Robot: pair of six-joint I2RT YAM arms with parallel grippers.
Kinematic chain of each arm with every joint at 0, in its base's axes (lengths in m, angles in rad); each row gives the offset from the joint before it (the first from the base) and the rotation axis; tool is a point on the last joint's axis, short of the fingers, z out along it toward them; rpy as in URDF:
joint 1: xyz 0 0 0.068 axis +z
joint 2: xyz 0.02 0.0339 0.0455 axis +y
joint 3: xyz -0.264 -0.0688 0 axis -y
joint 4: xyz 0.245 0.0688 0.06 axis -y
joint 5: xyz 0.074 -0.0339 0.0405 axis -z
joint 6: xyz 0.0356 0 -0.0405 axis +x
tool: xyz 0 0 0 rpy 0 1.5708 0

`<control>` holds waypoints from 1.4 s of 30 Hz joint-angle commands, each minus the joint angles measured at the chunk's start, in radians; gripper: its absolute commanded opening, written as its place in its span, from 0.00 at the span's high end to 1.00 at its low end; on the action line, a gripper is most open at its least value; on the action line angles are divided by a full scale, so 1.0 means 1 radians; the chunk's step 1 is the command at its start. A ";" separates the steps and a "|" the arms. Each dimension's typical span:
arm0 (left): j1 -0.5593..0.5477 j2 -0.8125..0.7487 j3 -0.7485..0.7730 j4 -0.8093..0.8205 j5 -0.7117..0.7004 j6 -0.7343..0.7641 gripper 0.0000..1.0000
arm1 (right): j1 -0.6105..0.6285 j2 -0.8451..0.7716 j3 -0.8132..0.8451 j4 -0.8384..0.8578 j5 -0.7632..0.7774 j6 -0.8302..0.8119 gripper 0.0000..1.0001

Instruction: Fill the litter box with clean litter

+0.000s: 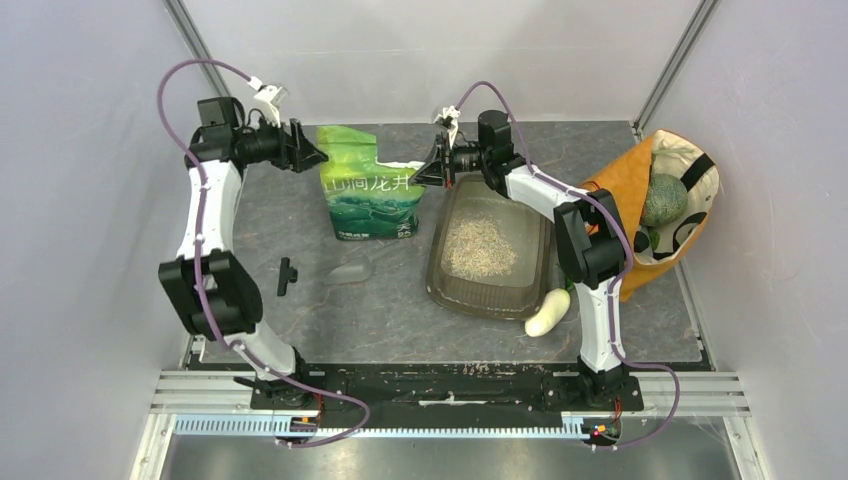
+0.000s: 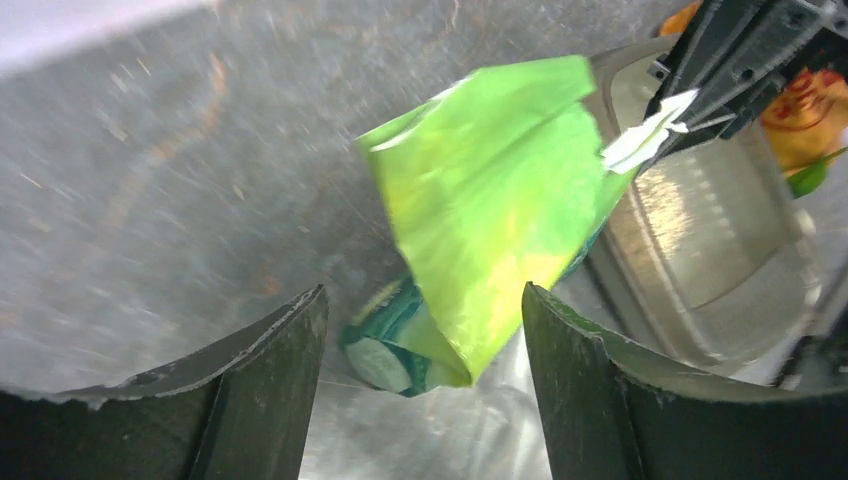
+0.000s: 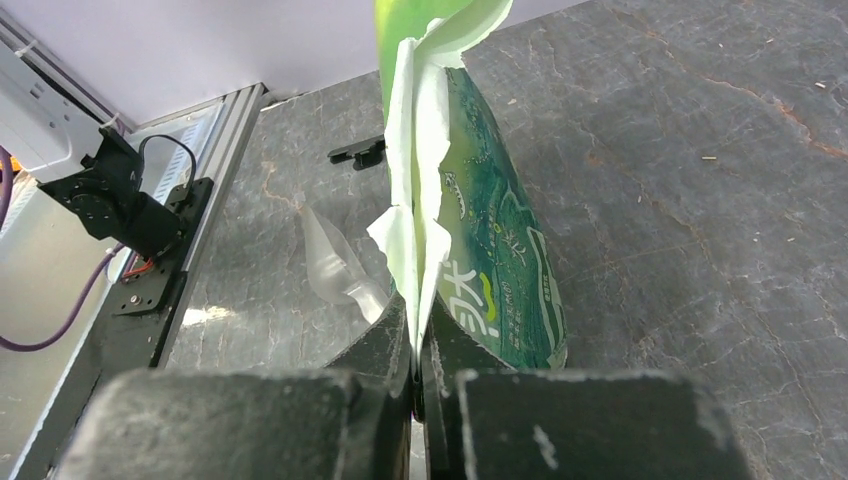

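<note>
On a grey stone counter (image 1: 300,310), a smoky translucent plastic litter box (image 1: 437,270) is set beside a green printed pouch (image 1: 365,200). Only a thin heap of pale litter granules (image 1: 478,245) is held; more is judged needed. Pouch pinched by right tool (image 1: 425,172); left tool (image 1: 315,155) spread

Even bright light; left wrist view motion-blurred.

Overhead camera looks down from behind; both wrist cameras closely share the green bag (image 2: 490,200).
</note>
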 commanded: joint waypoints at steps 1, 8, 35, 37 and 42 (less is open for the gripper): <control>-0.024 -0.238 -0.061 0.063 0.062 0.460 0.23 | -0.003 -0.029 0.029 0.040 -0.042 0.023 0.94; -0.208 -0.367 -0.226 -0.078 -0.035 0.988 0.26 | -0.005 -0.026 0.042 0.053 -0.053 0.049 0.94; -0.300 -0.108 -0.165 -0.233 -0.255 1.306 0.62 | -0.031 -0.030 0.068 0.098 -0.096 0.146 0.54; -0.300 -0.101 -0.154 -0.234 -0.262 1.298 0.70 | -0.045 -0.043 0.069 0.097 -0.077 0.135 0.53; -0.298 -0.082 -0.121 -0.233 -0.261 1.264 0.88 | -0.068 -0.129 0.071 -0.101 0.036 -0.160 0.53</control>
